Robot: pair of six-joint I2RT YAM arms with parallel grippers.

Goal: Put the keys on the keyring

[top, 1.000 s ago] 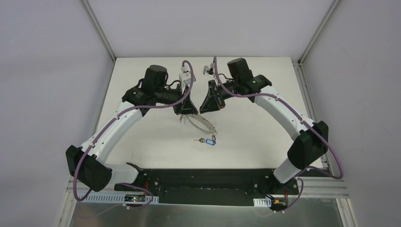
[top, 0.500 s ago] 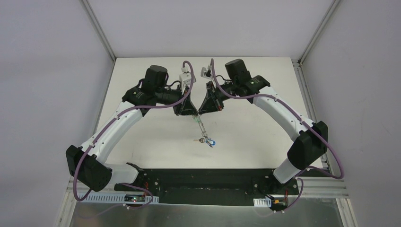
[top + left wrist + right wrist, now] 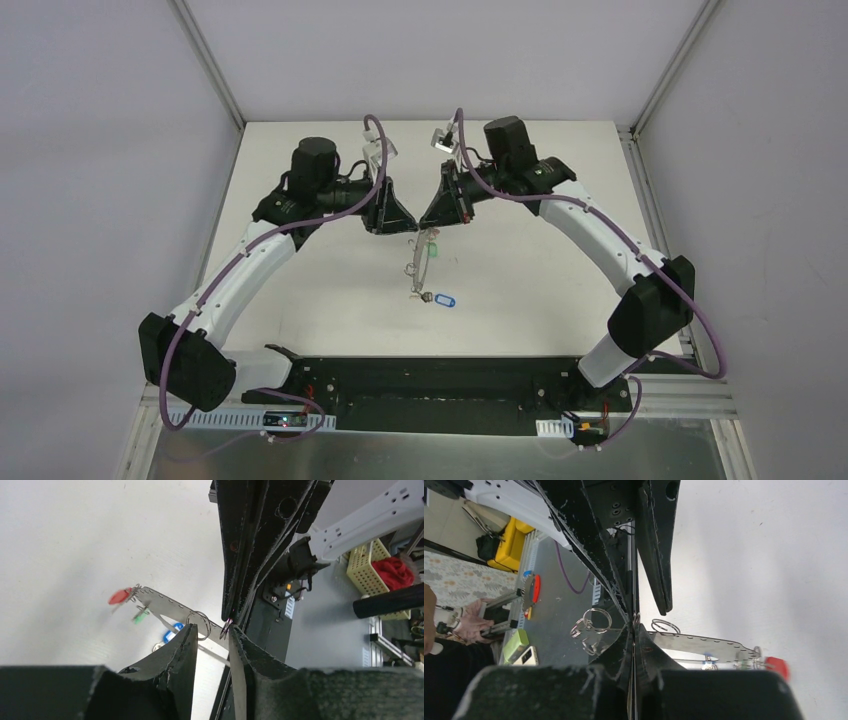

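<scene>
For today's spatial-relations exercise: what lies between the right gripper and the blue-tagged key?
The keyring, running from the right gripper down toward the blue-tagged key; the top view shows it.

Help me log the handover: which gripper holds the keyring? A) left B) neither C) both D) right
D: the right gripper is pinched shut on the keyring, while the jaws of the left gripper stand apart.
</scene>
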